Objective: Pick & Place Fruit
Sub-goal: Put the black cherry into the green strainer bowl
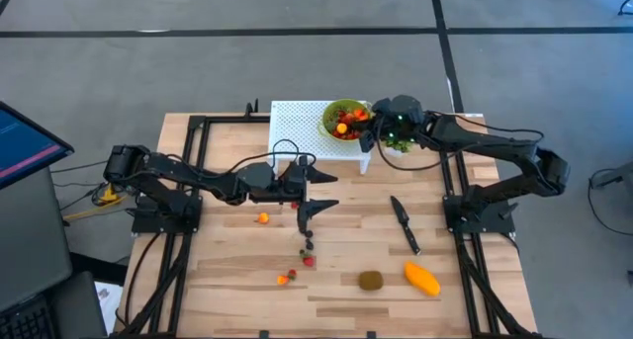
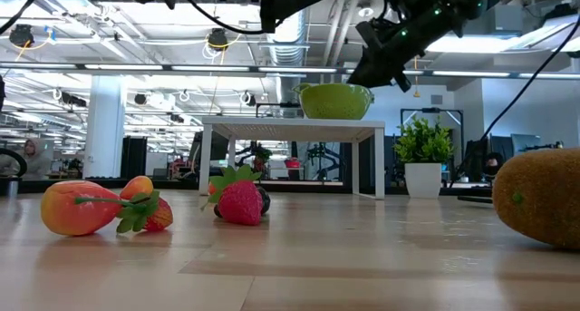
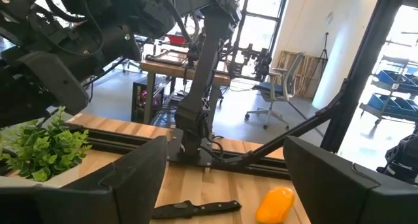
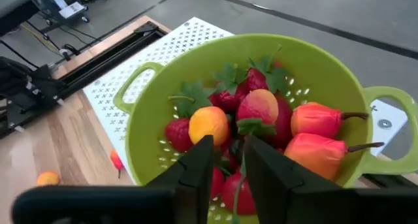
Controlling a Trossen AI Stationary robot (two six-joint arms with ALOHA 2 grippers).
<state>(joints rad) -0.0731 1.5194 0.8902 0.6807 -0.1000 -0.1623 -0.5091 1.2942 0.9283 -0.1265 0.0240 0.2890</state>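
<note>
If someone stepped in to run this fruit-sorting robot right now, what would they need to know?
Right gripper: over the green colander on the white stand, fingers a little apart; nothing visibly gripped.
Left gripper: open and empty, above mid-table.
Done: colander already holds strawberries, pears and other fruit.
Left: on the table lie the mango, kiwi, a small orange fruit, and scattered small pieces including a strawberry.
The knife and potted plant are not fruit; they stay.
</note>
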